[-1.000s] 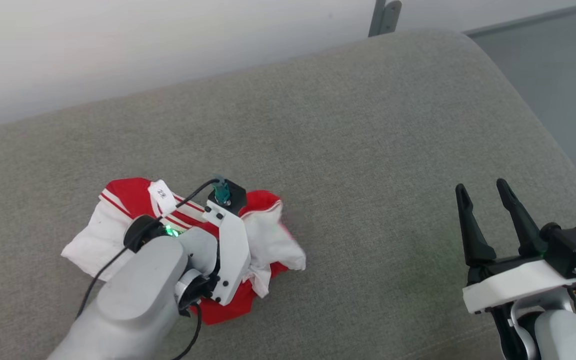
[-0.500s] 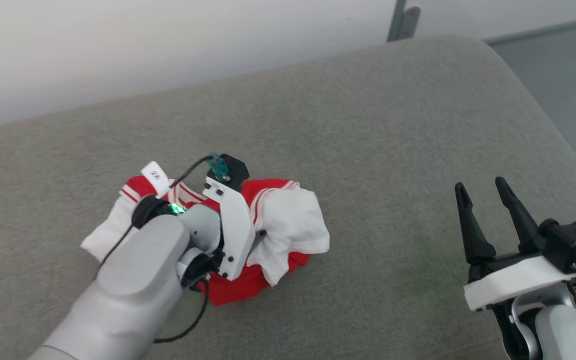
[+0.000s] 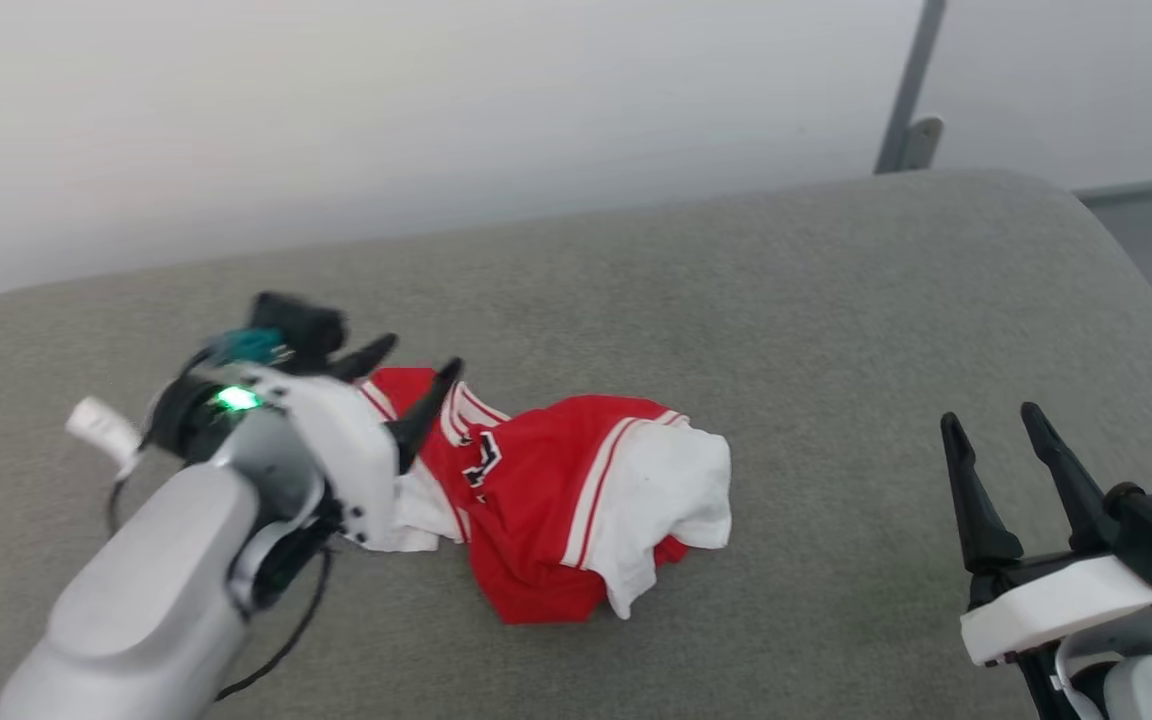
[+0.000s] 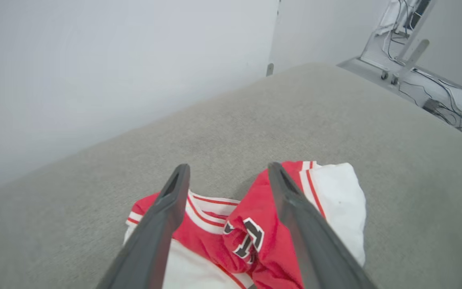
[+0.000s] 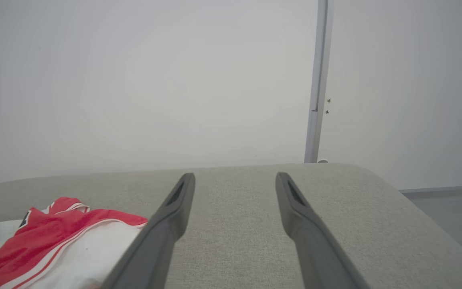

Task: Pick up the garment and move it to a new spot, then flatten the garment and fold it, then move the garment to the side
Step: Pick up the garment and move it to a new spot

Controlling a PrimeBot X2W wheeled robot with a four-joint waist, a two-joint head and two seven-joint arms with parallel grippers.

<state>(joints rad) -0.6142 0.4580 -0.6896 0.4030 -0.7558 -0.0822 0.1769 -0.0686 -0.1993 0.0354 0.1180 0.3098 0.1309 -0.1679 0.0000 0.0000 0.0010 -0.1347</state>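
Note:
The garment (image 3: pixel 556 500) lies crumpled on the grey cushion, red with white sleeves, striped trim and a bit of black lettering showing. My left gripper (image 3: pixel 419 362) hovers well above the table by its left end, open, nothing between the fingers. From the left wrist, the garment (image 4: pixel 251 237) sits below and between the spread fingers (image 4: pixel 167 208). My right gripper (image 3: pixel 991 425) stands open at the lower right, well apart from the cloth. The right wrist view has the garment (image 5: pixel 54 241) at its lower left, beside the open fingers (image 5: pixel 179 200).
The grey cushioned surface (image 3: pixel 736 300) stretches wide, rounding off at its right edge (image 3: pixel 1136 290). A pale wall runs behind it, with a metal post (image 3: pixel 906 120) at the back right. Cables and a stand (image 4: pixel 415 52) lie on the floor beyond.
My left gripper opened and let go of the garment, then rose and drew back to the left. The garment now lies spread further right. The head camera shifted.

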